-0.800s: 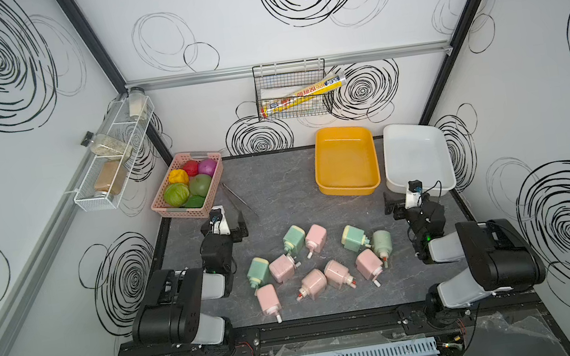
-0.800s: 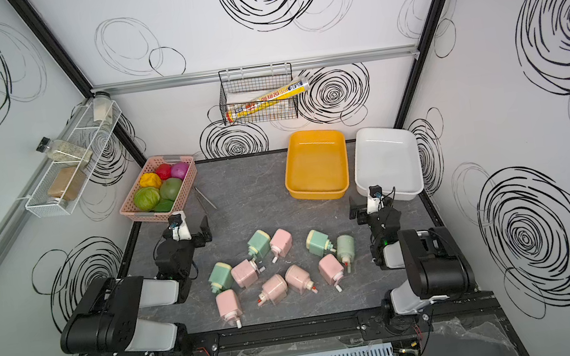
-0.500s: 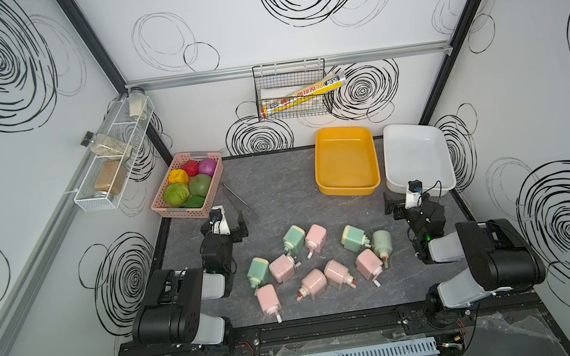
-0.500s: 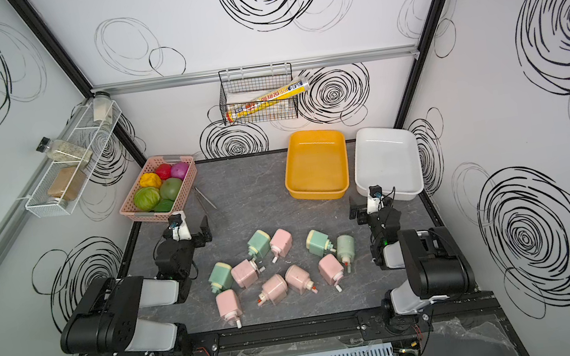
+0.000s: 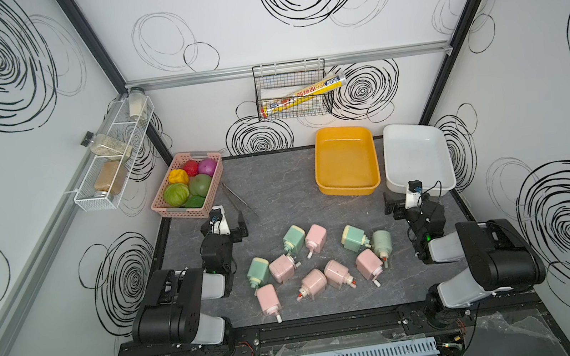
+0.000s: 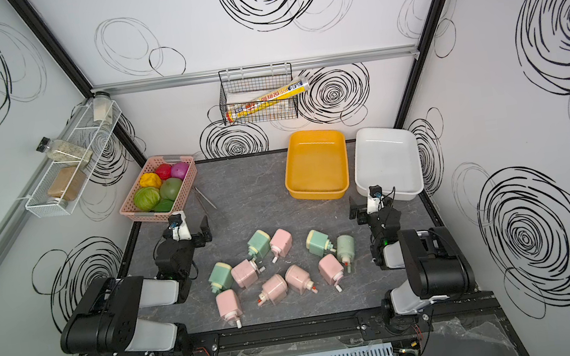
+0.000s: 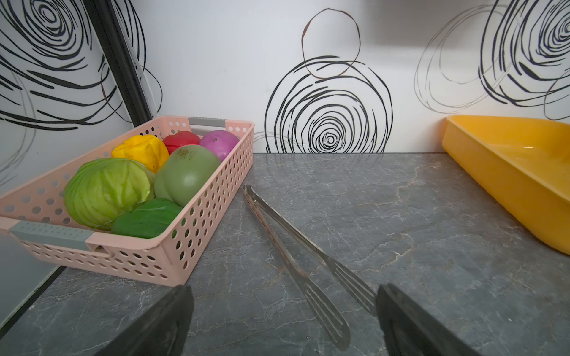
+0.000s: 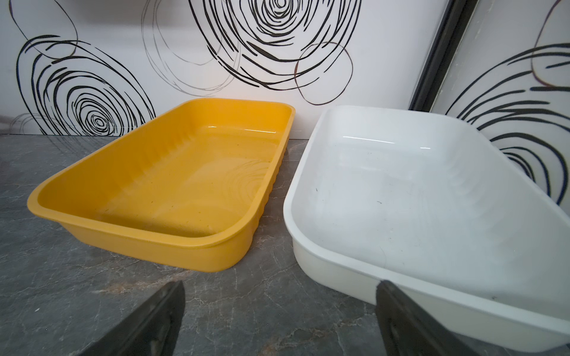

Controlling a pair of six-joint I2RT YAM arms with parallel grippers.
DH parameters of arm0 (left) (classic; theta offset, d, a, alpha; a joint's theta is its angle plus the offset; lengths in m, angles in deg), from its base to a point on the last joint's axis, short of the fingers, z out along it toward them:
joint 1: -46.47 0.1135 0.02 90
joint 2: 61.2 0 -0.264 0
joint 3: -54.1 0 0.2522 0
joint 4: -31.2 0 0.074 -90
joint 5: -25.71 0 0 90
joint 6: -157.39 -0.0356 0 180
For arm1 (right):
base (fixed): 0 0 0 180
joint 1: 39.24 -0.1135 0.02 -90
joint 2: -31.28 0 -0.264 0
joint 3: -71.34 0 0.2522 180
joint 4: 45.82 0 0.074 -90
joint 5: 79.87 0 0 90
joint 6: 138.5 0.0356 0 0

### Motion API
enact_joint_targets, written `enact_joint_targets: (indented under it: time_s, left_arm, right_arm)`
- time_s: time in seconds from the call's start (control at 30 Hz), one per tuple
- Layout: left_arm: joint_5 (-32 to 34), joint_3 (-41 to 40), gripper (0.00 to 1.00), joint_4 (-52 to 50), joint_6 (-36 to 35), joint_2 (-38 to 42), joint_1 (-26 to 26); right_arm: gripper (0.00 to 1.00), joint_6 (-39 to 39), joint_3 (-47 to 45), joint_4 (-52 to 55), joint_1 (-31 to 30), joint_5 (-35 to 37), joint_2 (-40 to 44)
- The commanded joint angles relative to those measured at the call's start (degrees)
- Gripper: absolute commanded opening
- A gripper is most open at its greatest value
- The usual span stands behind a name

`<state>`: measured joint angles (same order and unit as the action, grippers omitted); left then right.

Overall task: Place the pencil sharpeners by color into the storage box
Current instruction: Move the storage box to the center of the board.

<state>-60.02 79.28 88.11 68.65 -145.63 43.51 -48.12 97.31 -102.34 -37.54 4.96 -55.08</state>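
Sharpeners (image 5: 337,272): ten, pink and green, loose on near worktop (image 5: 277,187). Yellow tray (image 5: 344,160), white tray (image 5: 417,154) far right, empty. Both jaws wide, empty. Best: pinch one body squarely, one colour per tray.

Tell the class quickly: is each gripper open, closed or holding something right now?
Left gripper: open, holding nothing.
Right gripper: open, holding nothing.
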Motion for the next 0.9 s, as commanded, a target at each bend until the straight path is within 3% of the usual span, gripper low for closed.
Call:
enact_joint_targets:
  time_s: [0.0,0.17,0.27,0.37,0.5,0.57,0.73,0.87]
  left_arm:
    - [0.0,0.4,0.99,3.2,-0.8,0.2,-0.1]
    - [0.9,1.6,0.99,-0.5,-1.5,2.4,-1.1]
    - [4.0,3.2,0.99,-9.8,-1.3,8.6,-1.6]
    - [11.5,4.7,0.99,-18.0,0.7,16.2,-3.7]
    - [24.6,7.6,0.99,-26.6,3.4,24.5,-10.4]
    - [30.9,10.1,0.99,-32.7,8.5,26.5,-13.8]
    - [32.7,17.3,0.99,-50.7,26.9,28.8,-22.7]
    - [33.4,24.1,0.99,-62.3,31.6,26.1,-32.8]
  right_arm:
    - [1.0,-0.5,0.4,-0.6,0.1,-0.3,-0.3]
    - [1.0,-0.6,-0.1,-1.5,-0.7,2.0,0.1]
    - [1.0,-1.0,-2.2,-0.5,-2.0,5.1,5.7]
    - [1.0,1.0,-1.5,9.4,-4.1,12.3,16.1]
    - [1.0,8.4,0.0,21.2,-4.8,16.1,28.3]
    - [1.0,12.7,2.3,28.3,-4.9,17.3,32.3]
    - [1.0,22.6,11.7,42.7,-4.8,11.3,33.0]
    - [1.0,24.9,24.3,58.0,-4.9,-4.5,24.7]
